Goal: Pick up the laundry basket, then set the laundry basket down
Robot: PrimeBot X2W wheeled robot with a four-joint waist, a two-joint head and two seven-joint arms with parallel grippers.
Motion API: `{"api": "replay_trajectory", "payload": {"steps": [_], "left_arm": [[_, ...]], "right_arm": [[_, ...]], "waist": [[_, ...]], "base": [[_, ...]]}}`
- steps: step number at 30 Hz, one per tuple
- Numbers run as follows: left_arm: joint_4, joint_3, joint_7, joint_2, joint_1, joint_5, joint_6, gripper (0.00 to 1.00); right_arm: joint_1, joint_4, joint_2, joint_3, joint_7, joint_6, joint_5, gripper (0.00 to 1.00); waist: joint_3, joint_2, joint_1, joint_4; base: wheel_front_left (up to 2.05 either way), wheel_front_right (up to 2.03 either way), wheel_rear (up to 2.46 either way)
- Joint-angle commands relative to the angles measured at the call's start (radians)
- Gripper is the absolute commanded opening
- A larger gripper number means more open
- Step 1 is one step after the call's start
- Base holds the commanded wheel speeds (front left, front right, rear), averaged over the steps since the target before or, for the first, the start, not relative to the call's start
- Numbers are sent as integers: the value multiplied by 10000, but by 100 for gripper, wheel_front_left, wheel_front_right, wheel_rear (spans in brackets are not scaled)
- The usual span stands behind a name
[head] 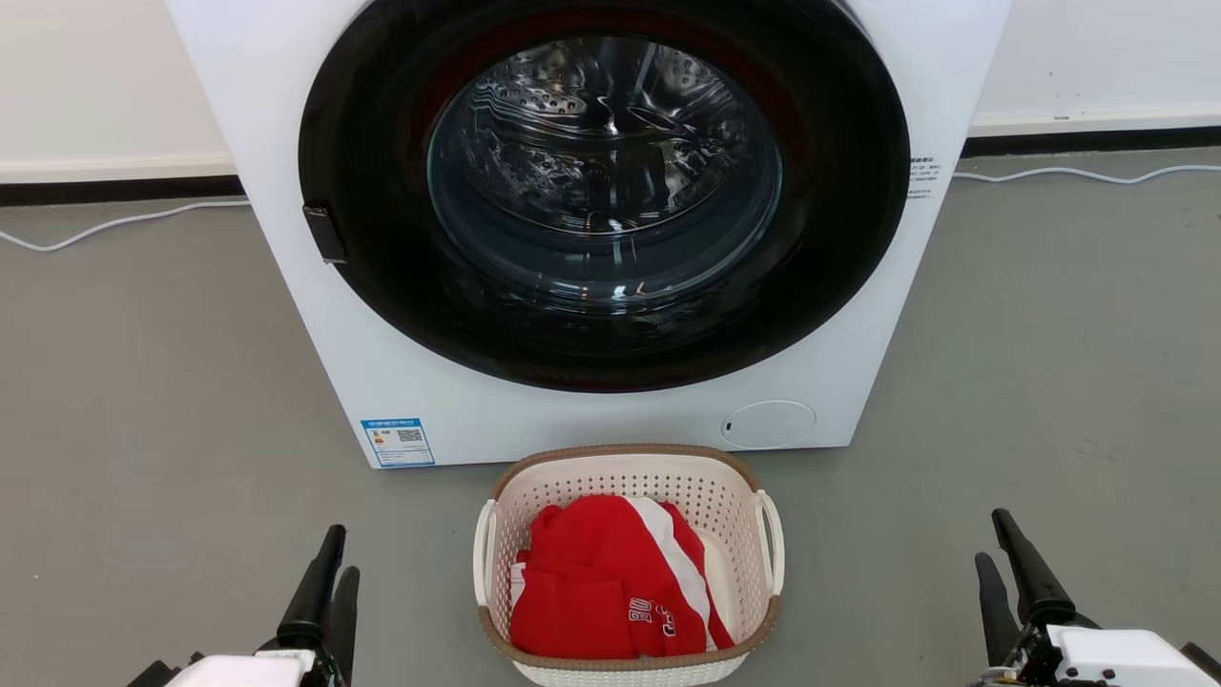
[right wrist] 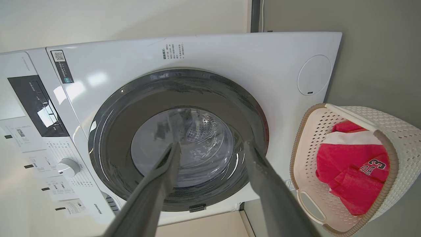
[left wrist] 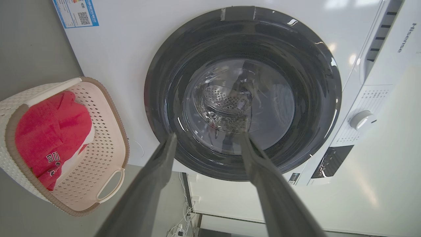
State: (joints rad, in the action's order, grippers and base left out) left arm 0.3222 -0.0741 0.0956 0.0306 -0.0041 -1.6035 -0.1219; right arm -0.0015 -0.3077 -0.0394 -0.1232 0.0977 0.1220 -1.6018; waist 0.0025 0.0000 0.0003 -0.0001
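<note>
Laundry basket (head: 720,501) sits on the grey floor (head: 143,382) right in front of the white washing machine (head: 610,425), its far brown rim just beside the machine's lower panel, below the round dark door (head: 382,286). It stands upright, and a red garment (head: 582,572) with white stripes and lettering lies bundled inside. A white loop handle (head: 484,549) hangs on one side and another handle (head: 771,544) on the other. The left claw (head: 341,558) hovers low to the basket's left, well apart from it, fingers pointing towards the machine. The right claw (head: 992,539) hovers the same way on the basket's right, also well apart, so the basket lies between the two and touches neither. Seen along the left claw (left wrist: 209,135), its two long dark fingers stand wide with nothing between them, and the basket (left wrist: 105,144) lies off to the side. The right claw (right wrist: 213,144) is just as wide and empty, with the basket (right wrist: 312,138) off to its other side. A white cable (head: 114,221) trails along the floor by the wall.
</note>
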Motion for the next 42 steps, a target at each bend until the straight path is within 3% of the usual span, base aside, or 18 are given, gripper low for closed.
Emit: {"api": "replay_trajectory", "payload": {"steps": [1,11,23,42], "left_arm": [[-308,40,-76,40,-319,26,-13,100],[-393,225,-373,54,-263,329,-20,100],[-368,290,-696,69,-252,1667,-27,100],[-422,489,-1282,94,-243,4704,42,100]], "right_arm": [[-266,285,-54,50,-98,11,21,100],[-163,513,-59,196,-392,18,430,100],[-128,724,-64,303,-716,25,1909,100],[-46,1039,-73,338,-1302,37,5928,100]], "waist": [[-7,0,18,0],[15,0,-2,8],[9,0,-3,21],[-13,0,-3,74]], "base": [[0,0,0],[0,0,0],[0,0,0],[0,0,0]]}}
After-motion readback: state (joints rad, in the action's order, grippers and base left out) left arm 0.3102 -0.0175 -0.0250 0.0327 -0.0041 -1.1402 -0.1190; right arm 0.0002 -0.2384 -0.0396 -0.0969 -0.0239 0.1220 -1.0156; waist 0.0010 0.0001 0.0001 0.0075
